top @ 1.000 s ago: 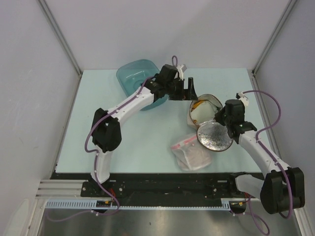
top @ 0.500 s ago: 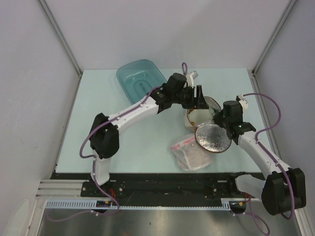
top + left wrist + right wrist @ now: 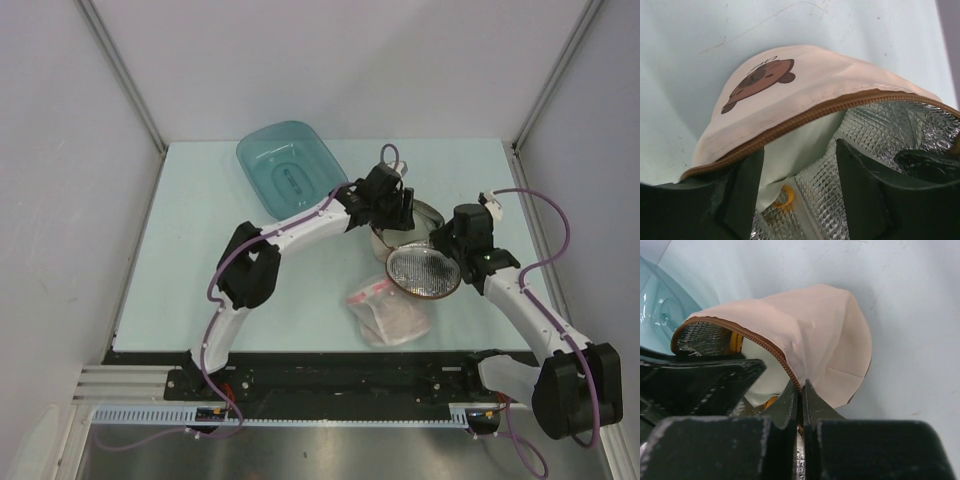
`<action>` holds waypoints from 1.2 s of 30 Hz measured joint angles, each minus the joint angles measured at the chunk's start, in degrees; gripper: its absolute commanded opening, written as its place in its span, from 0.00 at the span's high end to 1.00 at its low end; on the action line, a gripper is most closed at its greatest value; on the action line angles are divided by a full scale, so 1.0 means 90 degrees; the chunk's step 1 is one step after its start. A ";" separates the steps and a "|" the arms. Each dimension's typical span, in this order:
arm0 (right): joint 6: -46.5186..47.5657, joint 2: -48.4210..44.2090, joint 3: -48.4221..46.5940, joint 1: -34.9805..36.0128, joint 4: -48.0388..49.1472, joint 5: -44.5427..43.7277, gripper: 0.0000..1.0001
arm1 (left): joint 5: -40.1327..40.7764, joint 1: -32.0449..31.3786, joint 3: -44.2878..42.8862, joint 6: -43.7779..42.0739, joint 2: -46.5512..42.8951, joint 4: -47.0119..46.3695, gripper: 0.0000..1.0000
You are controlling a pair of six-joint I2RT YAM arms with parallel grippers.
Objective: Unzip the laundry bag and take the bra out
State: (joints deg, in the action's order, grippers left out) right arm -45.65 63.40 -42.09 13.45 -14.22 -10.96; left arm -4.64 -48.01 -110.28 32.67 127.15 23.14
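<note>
The laundry bag [image 3: 825, 340] is pinched at its zip edge by the right tool [image 3: 801, 390]; the left tool [image 3: 800, 175] is spread inside it.

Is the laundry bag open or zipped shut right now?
Open. The laundry bag has its two halves spread apart, the brown zipper edge gapes, and the left gripper reaches into the silvery interior.

The left claw [image 3: 798, 162] sits spread inside the unzipped laundry bag [image 3: 805, 85], one dark finger on each side of the bra's [image 3: 782, 196] white fabric and orange ring. Silvery lining shows behind. The beige shell bears a brown bear print and rests on the pale counter [image 3: 685, 70].
</note>
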 measured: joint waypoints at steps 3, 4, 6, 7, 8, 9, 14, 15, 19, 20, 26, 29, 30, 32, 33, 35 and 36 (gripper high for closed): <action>0.0000 0.0032 0.0000 0.0007 0.0117 0.0097 1.00 | 0.0175 -0.0068 -0.0238 -0.0151 0.0165 0.0117 0.32; 0.0000 0.0044 0.0000 0.0007 0.0146 0.0107 1.00 | 0.0199 -0.0085 -0.0274 -0.0194 0.0185 0.0134 0.28; -0.0002 0.0090 0.0000 0.0010 0.0216 0.0136 1.00 | 0.0282 -0.0119 -0.0284 -0.0311 0.0194 0.0165 0.26; -0.0005 0.0114 0.0000 0.0010 0.0243 0.0151 1.00 | 0.0335 -0.0138 -0.0284 -0.0357 0.0194 0.0172 0.28; -0.0010 0.0138 0.0000 0.0010 0.0270 0.0158 1.00 | 0.0359 -0.0155 -0.0284 -0.0393 0.0202 0.0172 0.32; -0.0024 0.0163 0.0000 0.0010 0.0291 0.0170 1.00 | 0.0386 -0.0170 -0.0284 -0.0435 0.0214 0.0172 0.35; -0.0078 0.0231 0.0000 0.0010 0.0345 0.0228 1.00 | 0.0440 -0.0209 -0.0357 -0.0585 0.0508 0.0214 0.76; -0.0097 0.0231 0.0000 0.0010 0.0355 0.0243 1.00 | 0.0430 -0.0214 -0.0362 -0.0612 0.0597 0.0236 0.83; -0.0107 0.0231 0.0000 0.0010 0.0364 0.0299 1.00 | 0.0427 -0.0221 -0.0646 -0.0772 0.0957 0.0585 0.99; -0.0107 0.0231 0.0000 0.0010 0.0364 0.0301 1.00 | 0.0423 -0.0221 -0.0733 -0.0787 0.0984 0.0651 1.00; -0.0097 0.0226 0.0000 -0.0080 0.0357 0.0291 1.00 | -0.0449 -0.0112 -0.0714 -0.0631 0.0549 0.0600 1.00; -0.0097 0.0216 0.0000 -0.0194 0.0301 0.0294 1.00 | -0.0942 -0.0012 -0.0117 -0.0466 -0.0114 0.0318 0.99; -0.0097 0.0216 0.0000 -0.0236 0.0279 0.0296 1.00 | -0.1129 0.0034 0.0061 -0.0393 -0.0362 0.0226 1.00; -0.0100 0.0216 0.0000 -0.0279 0.0257 0.0318 1.00 | -0.1535 0.0138 0.0248 -0.0223 -0.0760 -0.0015 1.00; -0.0107 0.0216 0.0000 -0.0291 0.0250 0.0318 1.00 | -0.1685 0.0182 0.0304 -0.0148 -0.0894 -0.0148 1.00; -0.0119 0.0216 0.0000 -0.0294 0.0253 0.0321 1.00 | -0.1987 0.0277 0.0386 0.0022 -0.1146 -0.0444 1.00; -0.0124 0.0219 0.0000 -0.0291 0.0253 0.0321 1.00 | -0.2093 0.0304 0.0396 0.0068 -0.1226 -0.0568 1.00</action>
State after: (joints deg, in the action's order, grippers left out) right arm -46.76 65.36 -42.09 10.83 -11.94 -8.08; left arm -23.49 -45.28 -106.72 33.28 116.11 18.02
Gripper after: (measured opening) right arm 0.022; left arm 0.005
